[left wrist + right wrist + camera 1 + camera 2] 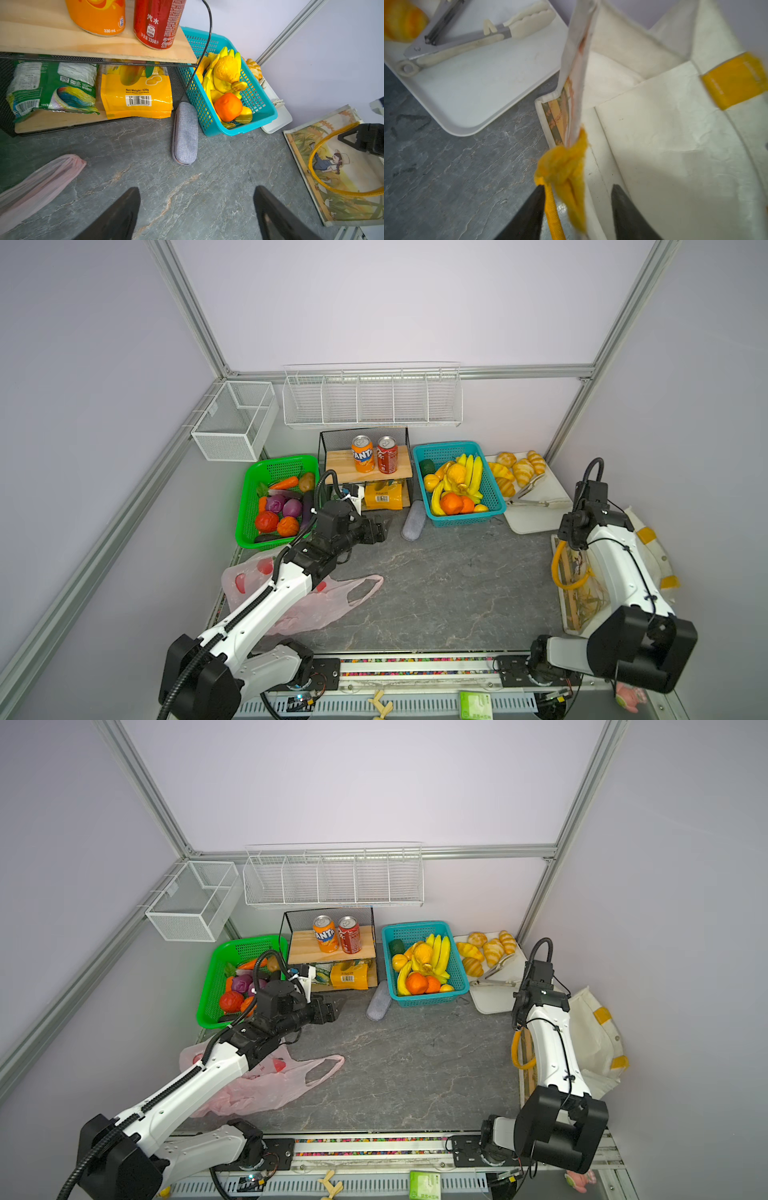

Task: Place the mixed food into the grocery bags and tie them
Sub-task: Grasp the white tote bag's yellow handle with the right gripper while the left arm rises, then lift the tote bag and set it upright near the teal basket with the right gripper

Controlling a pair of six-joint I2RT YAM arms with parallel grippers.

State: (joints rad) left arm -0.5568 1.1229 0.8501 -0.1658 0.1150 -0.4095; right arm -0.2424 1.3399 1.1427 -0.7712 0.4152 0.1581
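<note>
Looks like bag opening: the right gripper (578, 187) has its jaws around the cream canvas tote's (654, 135) yellow rope handle (562, 164). Is it pinched? Not yet. The left gripper (196, 188) is wide open and empty. Next, lift the handle up.

Food lining the far edge of the worktop (436, 593), bags flanking.
The Fanta can (363, 454) and soda can (387, 455) are standing together on the shelf (340, 468), between the vegetable basket (248, 506) leftward and the fruit basket (469, 517) rightward; the tray (536, 518) is filling the far right corner; the plastic bag (324, 605) is lying at the left edge, the tote (579, 610) at the right.
</note>
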